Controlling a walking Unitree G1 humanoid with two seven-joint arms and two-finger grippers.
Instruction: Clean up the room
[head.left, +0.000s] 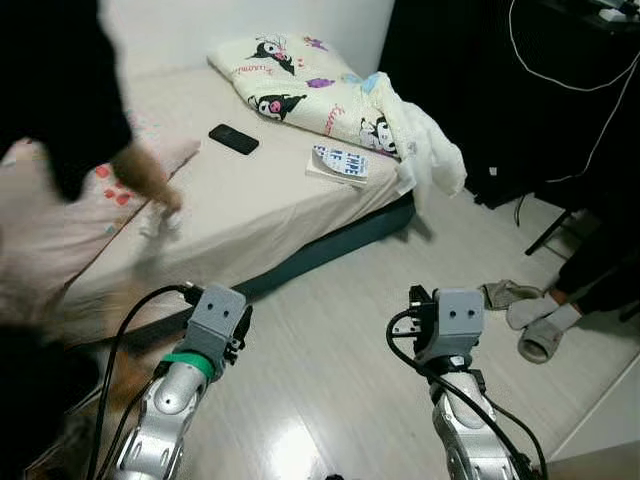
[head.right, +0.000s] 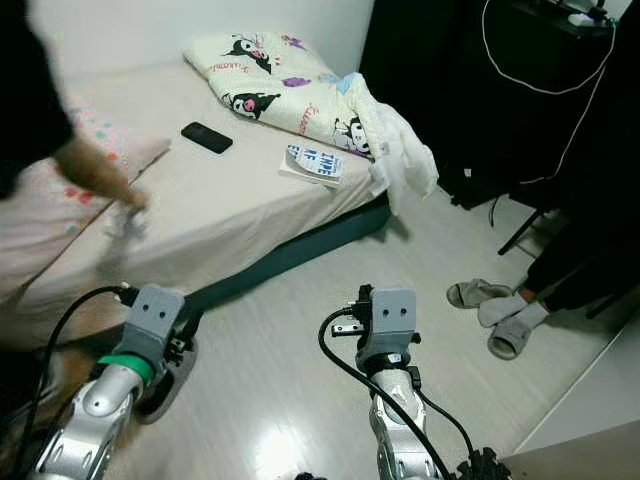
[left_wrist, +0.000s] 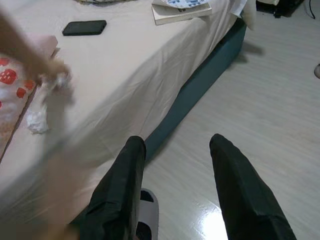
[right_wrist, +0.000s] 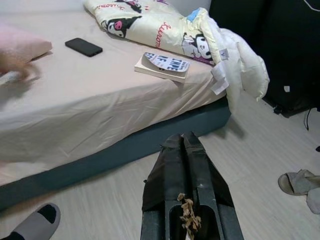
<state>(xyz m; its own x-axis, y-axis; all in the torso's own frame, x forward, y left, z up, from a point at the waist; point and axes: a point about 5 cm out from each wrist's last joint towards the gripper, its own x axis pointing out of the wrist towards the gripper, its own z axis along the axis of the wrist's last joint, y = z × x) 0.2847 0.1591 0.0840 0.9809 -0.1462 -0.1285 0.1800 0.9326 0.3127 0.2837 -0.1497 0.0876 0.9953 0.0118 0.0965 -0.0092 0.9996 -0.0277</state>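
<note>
Glossy pale plank floor (head.left: 330, 350) lies nearest, with both arms raised low over it: the left hand (left_wrist: 175, 165) has its long black fingers spread apart above a grey slipper (left_wrist: 145, 215), while the right hand (right_wrist: 189, 165) is clenched, fingers pressed together with brown crumbs stuck near their base. Beyond runs the bed's (head.left: 260, 210) dark teal base edge under a wrinkled cream sheet. On the sheet lie a crumpled white tissue (left_wrist: 37, 120) under a person's blurred hand (head.left: 150, 185), a flat black phone (head.left: 233, 139), a book (head.left: 338, 165), and a cartoon-printed quilt (head.left: 300, 85) spilling over the corner. Open floor stretches right toward more slippers (head.left: 530, 320).
</note>
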